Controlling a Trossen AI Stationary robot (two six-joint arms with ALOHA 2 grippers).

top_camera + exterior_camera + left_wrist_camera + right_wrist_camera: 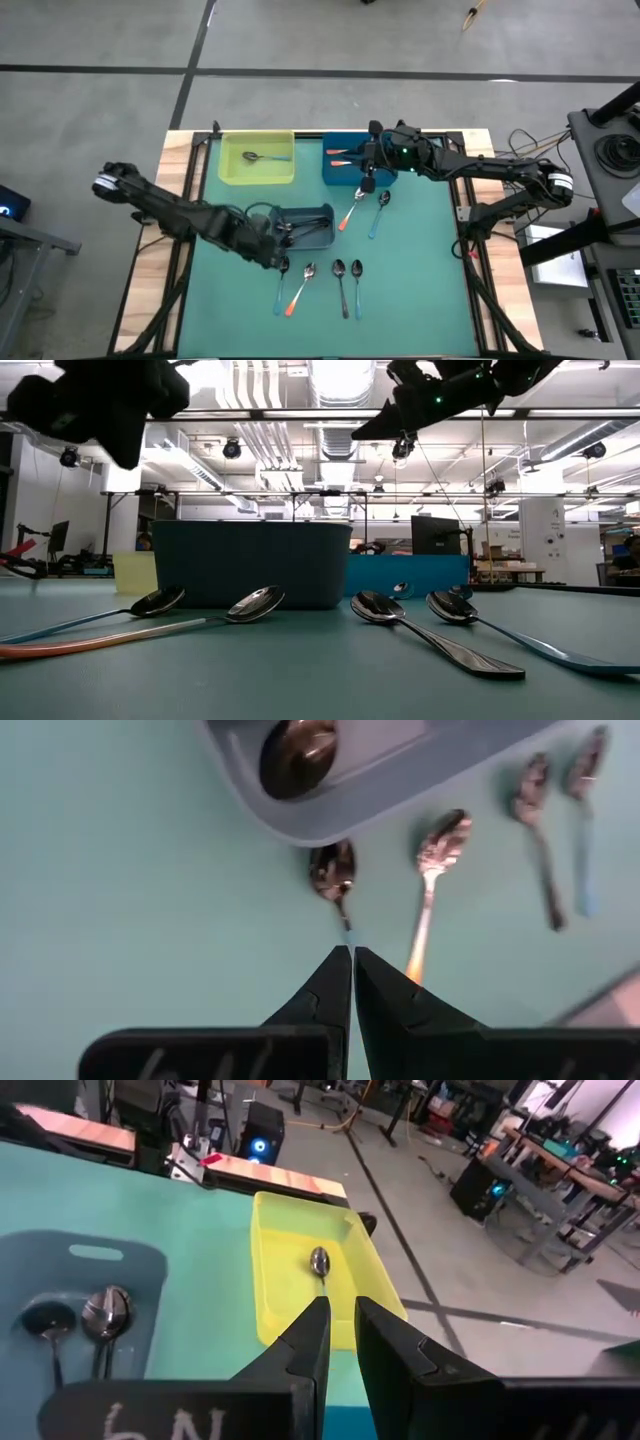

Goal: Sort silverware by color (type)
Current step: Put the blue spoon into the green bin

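Four spoons lie flat in a row near the table's near edge: a light-blue-handled one (283, 285), an orange-handled one (300, 288), a dark one (341, 285) and another blue one (357, 285). An orange spoon (350, 210) and a blue spoon (380, 212) lie mid-table. My left gripper (352, 960) is shut and hovers above the first blue spoon's handle (345, 920), beside the grey bin (318, 212) of dark spoons (290, 232). My right gripper (340, 1315) hangs narrowly open over the blue bin (345, 170), which holds orange spoons (338, 152).
The yellow bin (257, 172) at the far left holds one blue-handled spoon (262, 157). The three bins stand along the far and middle part of the green mat (420, 270). Wooden table edges (160, 250) flank the mat. Cables and equipment stand off the table's right side.
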